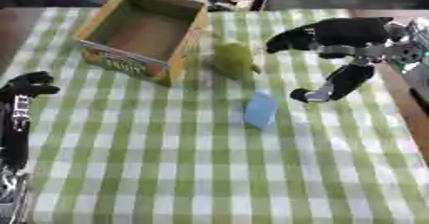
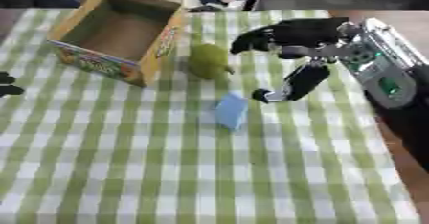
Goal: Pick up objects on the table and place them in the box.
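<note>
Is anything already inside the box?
No, the box shows only its bare brown floor; the green object and blue object lie on the cloth.

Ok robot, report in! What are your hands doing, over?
Right hand open, hovering right of green object. Left hand idle at left edge. Blue object on cloth; box empty. Nothing blocking.

Green-white checked table (image 1: 209,180): open cardboard box (image 1: 144,34) far left, green object (image 1: 234,60) beside it, blue block (image 1: 261,110) nearer centre

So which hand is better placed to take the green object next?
The right hand: it hovers open just beside the green object, while the left hand sits at the table's left edge, beyond the box.
</note>
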Robot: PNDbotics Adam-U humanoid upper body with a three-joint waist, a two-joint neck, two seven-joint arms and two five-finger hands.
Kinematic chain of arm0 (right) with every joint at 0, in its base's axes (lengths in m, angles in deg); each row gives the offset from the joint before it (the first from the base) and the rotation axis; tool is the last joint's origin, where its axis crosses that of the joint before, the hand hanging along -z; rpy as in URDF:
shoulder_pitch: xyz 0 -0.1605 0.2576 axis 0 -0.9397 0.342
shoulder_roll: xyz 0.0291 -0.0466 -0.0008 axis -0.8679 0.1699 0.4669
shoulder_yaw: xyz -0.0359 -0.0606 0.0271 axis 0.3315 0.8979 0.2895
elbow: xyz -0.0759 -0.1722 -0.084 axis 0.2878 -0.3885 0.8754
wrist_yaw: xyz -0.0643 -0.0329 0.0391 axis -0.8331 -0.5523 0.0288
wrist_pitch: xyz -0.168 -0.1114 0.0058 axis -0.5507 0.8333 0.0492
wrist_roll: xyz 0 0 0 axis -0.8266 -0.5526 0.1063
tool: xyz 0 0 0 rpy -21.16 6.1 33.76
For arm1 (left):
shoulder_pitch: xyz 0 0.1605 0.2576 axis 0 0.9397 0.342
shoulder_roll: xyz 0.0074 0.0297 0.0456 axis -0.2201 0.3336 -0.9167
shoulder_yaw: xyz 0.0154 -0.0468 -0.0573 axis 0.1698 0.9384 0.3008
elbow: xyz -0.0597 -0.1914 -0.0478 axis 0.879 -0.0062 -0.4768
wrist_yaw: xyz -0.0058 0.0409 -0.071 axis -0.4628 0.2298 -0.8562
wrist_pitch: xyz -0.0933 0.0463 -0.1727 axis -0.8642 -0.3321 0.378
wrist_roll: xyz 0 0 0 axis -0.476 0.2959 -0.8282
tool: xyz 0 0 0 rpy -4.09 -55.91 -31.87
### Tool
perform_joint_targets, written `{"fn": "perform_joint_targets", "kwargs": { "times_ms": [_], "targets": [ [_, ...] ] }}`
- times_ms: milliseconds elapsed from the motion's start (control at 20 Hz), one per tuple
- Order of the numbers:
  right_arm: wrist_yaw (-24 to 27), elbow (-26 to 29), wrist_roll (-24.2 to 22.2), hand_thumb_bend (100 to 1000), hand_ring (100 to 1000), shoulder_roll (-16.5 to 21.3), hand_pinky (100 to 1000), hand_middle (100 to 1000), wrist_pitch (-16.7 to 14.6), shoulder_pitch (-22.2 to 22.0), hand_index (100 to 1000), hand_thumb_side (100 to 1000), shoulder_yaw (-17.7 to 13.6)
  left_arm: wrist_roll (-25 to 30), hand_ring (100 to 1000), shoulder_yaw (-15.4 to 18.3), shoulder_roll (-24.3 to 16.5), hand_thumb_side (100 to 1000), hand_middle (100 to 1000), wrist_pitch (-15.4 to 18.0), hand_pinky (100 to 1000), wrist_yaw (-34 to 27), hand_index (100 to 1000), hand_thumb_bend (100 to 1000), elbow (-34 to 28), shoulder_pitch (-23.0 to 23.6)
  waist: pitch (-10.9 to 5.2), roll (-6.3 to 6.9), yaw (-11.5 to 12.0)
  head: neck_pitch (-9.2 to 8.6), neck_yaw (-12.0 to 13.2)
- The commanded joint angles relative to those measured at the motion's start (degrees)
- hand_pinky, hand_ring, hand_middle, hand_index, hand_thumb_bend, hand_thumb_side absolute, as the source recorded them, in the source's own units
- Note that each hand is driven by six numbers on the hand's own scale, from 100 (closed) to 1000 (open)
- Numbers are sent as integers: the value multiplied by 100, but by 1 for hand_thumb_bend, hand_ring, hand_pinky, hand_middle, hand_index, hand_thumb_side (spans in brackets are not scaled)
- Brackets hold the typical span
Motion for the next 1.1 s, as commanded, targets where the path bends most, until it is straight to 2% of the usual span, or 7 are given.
{"fn": "perform_joint_targets", "kwargs": {
  "times_ms": [50, 1100],
  "targets": [
    [-23, 55, -60, 273, 954, 143, 862, 963, -56, 132, 1000, 619, -8, 13, 625, 17, -142, 881, 635, 9, 834, 16, 742, 100, -67, -13, -99, -6, 1, -19, 2],
    [-112, -589, -320, 227, 951, -162, 855, 959, -264, 254, 1000, 647, 331, 27, 622, -4, -134, 880, 631, 12, 832, 22, 742, 100, -57, -13, -76, -17, 30, -51, -30]
  ]
}}
